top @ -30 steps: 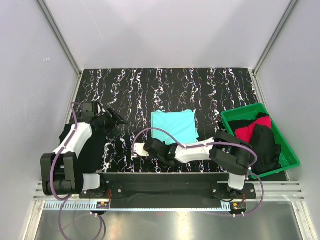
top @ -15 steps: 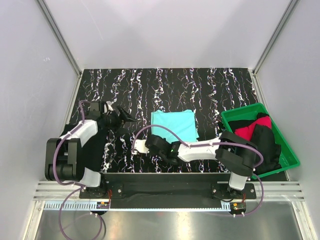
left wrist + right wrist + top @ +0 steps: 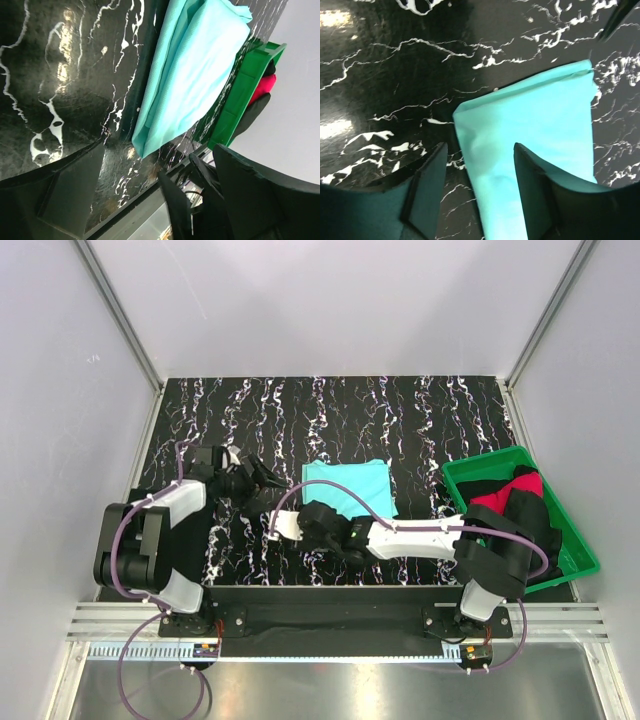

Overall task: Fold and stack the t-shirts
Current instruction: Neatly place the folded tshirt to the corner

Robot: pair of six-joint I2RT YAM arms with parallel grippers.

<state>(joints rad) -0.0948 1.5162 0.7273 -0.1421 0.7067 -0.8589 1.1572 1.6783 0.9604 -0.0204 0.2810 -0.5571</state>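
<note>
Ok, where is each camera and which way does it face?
Top external: above and behind, looking down on the mat; left arm and right arm show.
Left wrist: low, facing the turquoise t-shirt and green tray; left gripper at bottom.
Right wrist: looking down on that shirt's corner; right gripper at bottom.
Shared: the t-shirt.

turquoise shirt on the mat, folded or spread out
Folded. The turquoise t-shirt lies as a compact rectangle on the mat, no sleeves sticking out, layered edges visible.

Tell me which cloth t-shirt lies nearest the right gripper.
The turquoise-mint cloth t-shirt, right before the right gripper; the red-pink t-shirt and black t-shirts sit in the green plastic tray.
</note>
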